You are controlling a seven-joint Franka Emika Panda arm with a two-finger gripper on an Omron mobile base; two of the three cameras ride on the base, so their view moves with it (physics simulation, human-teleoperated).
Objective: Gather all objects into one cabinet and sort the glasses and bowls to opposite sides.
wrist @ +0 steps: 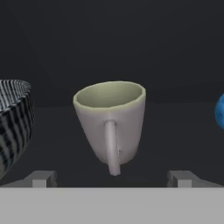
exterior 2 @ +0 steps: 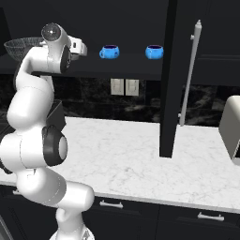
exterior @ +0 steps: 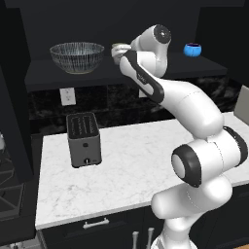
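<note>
Pincer spread wide before the beige cup on the cabinet shelf

Cup point(wrist: 110, 122) first: one small beige-cream piece, smooth and matte, tapering toward its base, with a thin handle facing the hand camera. It stands upright on the dark shelf point(exterior: 44, 75) of the black wall cabinet. In the left base view its rim shows just past the white wrist.

One large black-and-white striped bowl point(exterior: 77, 57) sits on the same shelf to the cup's left, wide and round, its wall ribbed with fine stripes. In the hand view its striped side shows beside the cup, apart from it.

Two small bright blue cups, round with dark insides, stand further right along the shelf: the nearer one point(exterior 2: 109, 51) and the farther one point(exterior 2: 154, 51), well apart from each other. The tall cabinet door point(exterior 2: 168, 93) stands open edge-on, with a long white bar handle point(exterior 2: 189, 75).

Below, the white marbled counter point(exterior: 131, 155) carries one boxy metal toaster point(exterior: 84, 139) with a dark slotted top.

The pincer point(wrist: 111, 178) is released and fully spread. Its two finger tips point(wrist: 41, 178) stand either side of the cup's lower part with clear space between each tip and the cup; it holds nothing and touches nothing.
</note>
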